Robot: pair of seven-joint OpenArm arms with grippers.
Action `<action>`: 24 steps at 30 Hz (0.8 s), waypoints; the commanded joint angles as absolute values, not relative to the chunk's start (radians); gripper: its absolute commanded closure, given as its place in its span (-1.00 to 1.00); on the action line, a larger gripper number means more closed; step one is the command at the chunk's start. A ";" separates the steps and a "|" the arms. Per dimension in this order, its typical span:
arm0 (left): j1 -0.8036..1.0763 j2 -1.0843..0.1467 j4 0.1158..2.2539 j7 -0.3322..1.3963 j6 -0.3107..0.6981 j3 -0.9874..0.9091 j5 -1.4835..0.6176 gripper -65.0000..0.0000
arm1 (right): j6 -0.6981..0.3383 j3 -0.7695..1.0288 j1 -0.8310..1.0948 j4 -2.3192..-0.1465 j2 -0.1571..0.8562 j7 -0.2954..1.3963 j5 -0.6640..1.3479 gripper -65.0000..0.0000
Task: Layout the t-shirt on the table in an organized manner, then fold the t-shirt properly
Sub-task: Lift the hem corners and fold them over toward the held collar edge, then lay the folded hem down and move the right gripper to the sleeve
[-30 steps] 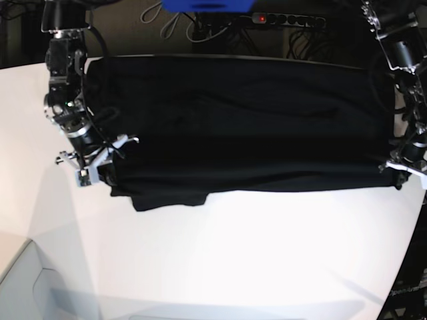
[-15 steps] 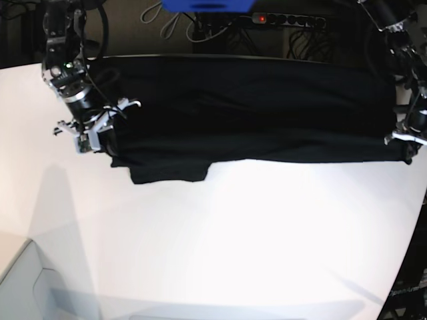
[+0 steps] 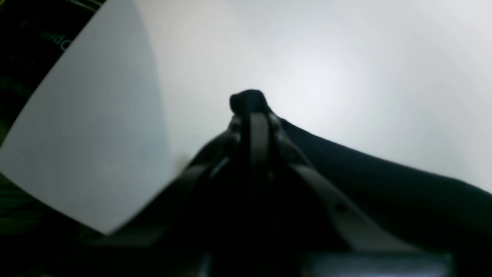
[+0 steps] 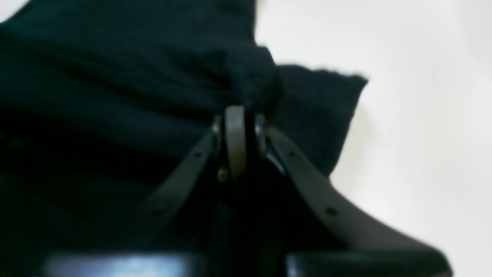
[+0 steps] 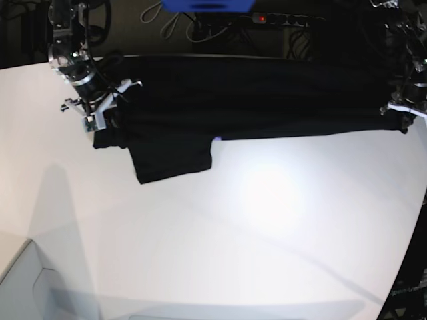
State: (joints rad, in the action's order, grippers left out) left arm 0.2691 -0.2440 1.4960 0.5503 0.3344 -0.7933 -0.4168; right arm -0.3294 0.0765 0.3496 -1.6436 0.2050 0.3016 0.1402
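The black t-shirt hangs stretched in a wide band along the far edge of the white table, one sleeve drooping onto the tabletop at the left. My right gripper is shut on the shirt's left end; in the right wrist view the fingers pinch bunched black cloth. My left gripper is shut on the shirt's right end; the left wrist view shows a nub of cloth poking past the closed fingertips, above the table.
A power strip with a red light, cables and a blue object lie behind the table's far edge. The table's curved edge runs down the right side. A light grey box corner shows at bottom left.
Both grippers have carried the shirt toward the far edge of the table. The lower hem has lifted off the tabletop, and the left sleeve now dangles lower.
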 commanded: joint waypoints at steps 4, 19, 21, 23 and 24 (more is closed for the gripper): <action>0.269 -0.263 1.511 0.526 0.334 -0.800 -0.420 1.00 | -0.326 0.079 0.360 -1.646 0.214 0.275 0.150 1.00; 0.237 -0.266 1.445 0.526 0.334 -0.794 -0.420 1.00 | -0.326 0.079 0.521 -1.854 0.213 0.220 0.150 1.00; 0.232 -0.271 1.422 0.526 0.335 -0.794 -0.420 1.00 | -0.326 0.079 0.535 -1.845 0.214 0.220 0.148 1.00; 0.232 -0.272 1.411 0.526 0.335 -0.796 -0.420 1.00 | -0.326 0.081 0.541 -1.808 0.217 0.219 0.148 1.00; 0.231 -0.272 1.411 0.526 0.335 -0.794 -0.420 1.00 | -0.326 0.084 0.539 -1.782 0.217 0.217 0.148 1.00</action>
State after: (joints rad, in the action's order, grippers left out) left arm 0.2348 -0.2520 1.3960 0.5468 0.3340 -0.7895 -0.4122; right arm -0.3256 0.0761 0.5323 -1.7718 0.2070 0.2295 0.1455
